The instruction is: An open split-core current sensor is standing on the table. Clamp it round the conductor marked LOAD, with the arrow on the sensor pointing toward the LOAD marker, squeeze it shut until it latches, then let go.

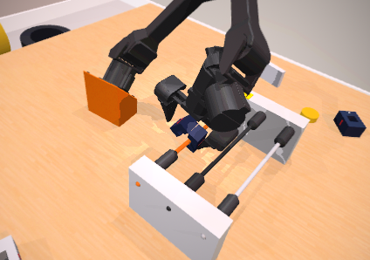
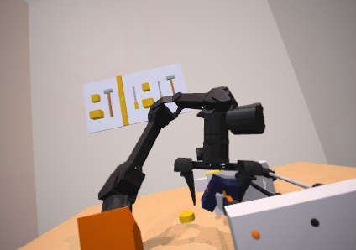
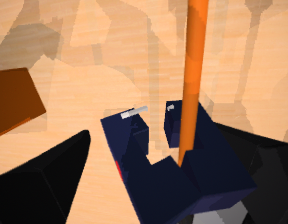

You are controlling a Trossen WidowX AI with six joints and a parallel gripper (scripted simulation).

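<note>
open split-core current sensor at the orange conductor. the black gripper [image 1: 184, 133] [image 2: 217, 203] [image 3: 145, 129] is open, pointing down, its 2 fingers spread wide on either side of the sensor and gripping nothing. the dark blue sensor [image 1: 197, 135] [image 2: 225, 184] [image 3: 160, 190] is tilted and unlatched, with a gap between its 2 halves; the orange conductor [image 1: 182, 147] [image 2: 227, 196] [image 3: 193, 65] runs down to it in the wrist view. whether the conductor lies fully inside the sensor cannot be told. a red mark shows on 1 side of the sensor; its direction relative to the load marker cannot be read. in the wrist view, 1 finger stands apart from the sensor, while the other is partly hidden behind it. beside the orange conductor run a black conductor [image 1: 222, 154] and a white conductor [image 1: 257, 169] [image 2: 291, 180], all 3 set between 2 upright end plates, the near plate [image 1: 174, 196] [image 2: 290, 218] showing 3 coloured dots. an orange block [image 1: 106, 100] [image 2: 107, 231] [image 3: 15, 97] stands well apart from the plates. beyond the far plate [image 1: 270, 135] lie a yellow disc [image 1: 310, 114] [image 2: 186, 216] and a dark blue block [image 1: 352, 126] with a square opening.
</note>
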